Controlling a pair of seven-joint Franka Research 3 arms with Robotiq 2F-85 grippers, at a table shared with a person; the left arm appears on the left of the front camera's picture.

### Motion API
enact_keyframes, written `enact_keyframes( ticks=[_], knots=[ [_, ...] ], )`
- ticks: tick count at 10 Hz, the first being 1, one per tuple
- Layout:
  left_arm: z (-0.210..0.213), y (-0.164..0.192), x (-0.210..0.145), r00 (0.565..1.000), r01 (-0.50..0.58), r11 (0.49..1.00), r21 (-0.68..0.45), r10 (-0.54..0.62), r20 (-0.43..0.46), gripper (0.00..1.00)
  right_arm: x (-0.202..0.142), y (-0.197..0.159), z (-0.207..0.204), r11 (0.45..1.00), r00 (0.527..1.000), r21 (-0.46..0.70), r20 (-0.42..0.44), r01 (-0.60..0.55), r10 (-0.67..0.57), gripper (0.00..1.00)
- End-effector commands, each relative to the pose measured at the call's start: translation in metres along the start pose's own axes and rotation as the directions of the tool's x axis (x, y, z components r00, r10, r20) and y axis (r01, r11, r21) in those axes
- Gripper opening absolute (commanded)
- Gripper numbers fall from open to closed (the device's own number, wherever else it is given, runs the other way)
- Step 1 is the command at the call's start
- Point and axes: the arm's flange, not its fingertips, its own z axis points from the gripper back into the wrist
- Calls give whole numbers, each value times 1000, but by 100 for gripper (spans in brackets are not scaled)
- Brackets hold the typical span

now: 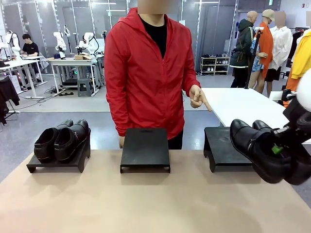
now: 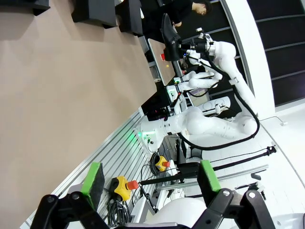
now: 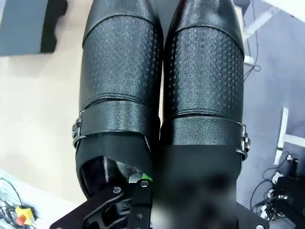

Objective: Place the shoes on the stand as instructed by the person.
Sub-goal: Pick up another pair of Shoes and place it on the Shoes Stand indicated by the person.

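Note:
At the right, above the table's edge, my right gripper (image 1: 278,148) is shut on a pair of black shiny shoes (image 1: 257,148). In the right wrist view this buckled pair (image 3: 162,81) points away from the gripper (image 3: 140,186), which pinches the two inner collars together. Another black pair (image 1: 62,140) sits on the left stand (image 1: 36,167). The middle stand (image 1: 145,148) and the right stand (image 1: 221,145) are bare. The person (image 1: 146,68) in a red jacket stands behind the middle stand, one hand (image 1: 198,98) pointing down to the right. My left gripper (image 2: 151,177) is open and holds nothing.
The tan table (image 1: 146,204) stretches in front of the stands. A white table (image 1: 243,104) stands behind the right stand. A stand corner (image 3: 28,24) lies left of the held shoes. The left wrist view looks past the table edge (image 2: 119,124) at the right arm (image 2: 214,119) and cables.

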Motion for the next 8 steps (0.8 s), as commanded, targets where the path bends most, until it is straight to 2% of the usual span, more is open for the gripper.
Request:
enact_keyframes(
  ticks=[1, 2, 3, 8],
  knots=[
    [0, -2, -1, 1000, 25, 1000, -13, -25, -1, 100, 52, -7, -8, 999, 999, 48, 36, -13, 11, 7],
    [0, -2, -1, 1000, 25, 1000, -13, -25, -1, 100, 72, -9, -19, 998, 999, 56, 49, 7, -9, 7],
    [0, -2, -1, 1000, 25, 1000, -13, -25, -1, 100, 89, -6, -30, 1000, 997, 2, 77, -7, 6, 7],
    [0, -2, -1, 1000, 25, 1000, -13, -25, -1, 100, 147, -16, -93, 997, 995, 75, 91, 36, -43, 7]
  ],
)
